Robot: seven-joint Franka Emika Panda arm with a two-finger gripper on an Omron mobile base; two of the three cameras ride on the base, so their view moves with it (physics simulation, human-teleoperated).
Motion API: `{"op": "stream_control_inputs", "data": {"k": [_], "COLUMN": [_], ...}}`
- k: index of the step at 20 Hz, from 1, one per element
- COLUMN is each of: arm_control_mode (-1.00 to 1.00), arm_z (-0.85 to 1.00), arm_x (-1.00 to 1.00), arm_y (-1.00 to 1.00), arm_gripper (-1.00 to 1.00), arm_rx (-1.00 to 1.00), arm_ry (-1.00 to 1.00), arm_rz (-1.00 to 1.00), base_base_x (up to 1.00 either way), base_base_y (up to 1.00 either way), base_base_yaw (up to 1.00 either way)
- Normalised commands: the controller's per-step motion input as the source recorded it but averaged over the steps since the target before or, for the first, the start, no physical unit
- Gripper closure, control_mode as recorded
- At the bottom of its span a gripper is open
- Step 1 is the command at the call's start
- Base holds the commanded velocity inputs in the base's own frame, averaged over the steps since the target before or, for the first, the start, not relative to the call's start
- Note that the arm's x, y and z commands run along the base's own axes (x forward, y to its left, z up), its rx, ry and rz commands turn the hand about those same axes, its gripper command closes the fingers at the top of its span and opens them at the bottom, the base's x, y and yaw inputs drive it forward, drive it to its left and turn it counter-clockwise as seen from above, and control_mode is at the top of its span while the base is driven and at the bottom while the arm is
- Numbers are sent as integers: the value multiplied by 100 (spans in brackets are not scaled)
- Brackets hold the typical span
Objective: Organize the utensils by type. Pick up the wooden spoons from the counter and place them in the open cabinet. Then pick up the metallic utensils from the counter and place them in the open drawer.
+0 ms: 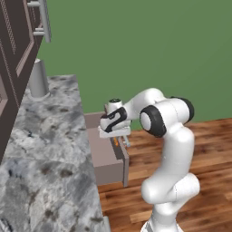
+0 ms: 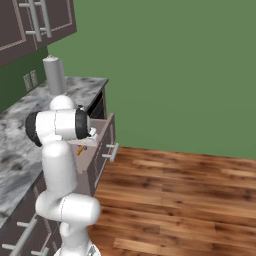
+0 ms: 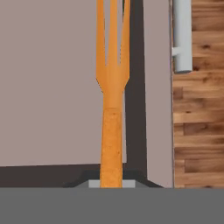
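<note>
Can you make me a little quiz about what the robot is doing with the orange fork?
1. True or false: the orange fork hangs over the open drawer.
2. What stands at the far end of the counter? A) a grey cylinder B) a red kettle C) a fruit bowl
3. Fill in: the floor beside the drawer is made of ____ planks.

Key
1. True. In the hand view the fork runs out from the tool above the drawer's flat mauve bottom, prongs pointing away.
2. A. The grey cylinder stands on the counter below the dark cabinets.
3. Wooden. The wooden floor shows beside the drawer's metal handle.
</note>
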Motion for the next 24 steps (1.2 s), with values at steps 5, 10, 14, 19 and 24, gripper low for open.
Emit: {"op": "stream_control_inputs", "data": {"k": [5,10,14,19,24], "arm_control_mode": [-100,-100,-100,-100,-100], "arm_z": [-46,-40,-40,-41,-51], "arm_x": [20,17,17,7,1], "arm_y": [0,0,0,0,-23], "arm_gripper": [100,100,100,100,100], "arm_rx": [0,0,0,0,0], "arm_ry": [0,0,0,0,0], "arm_rz": [0,0,0,0,0], "base_base_x": [0,0,0,0,0], "base_base_y": [0,0,0,0,0], "base_base_yaw": [0,0,0,0,0]}}
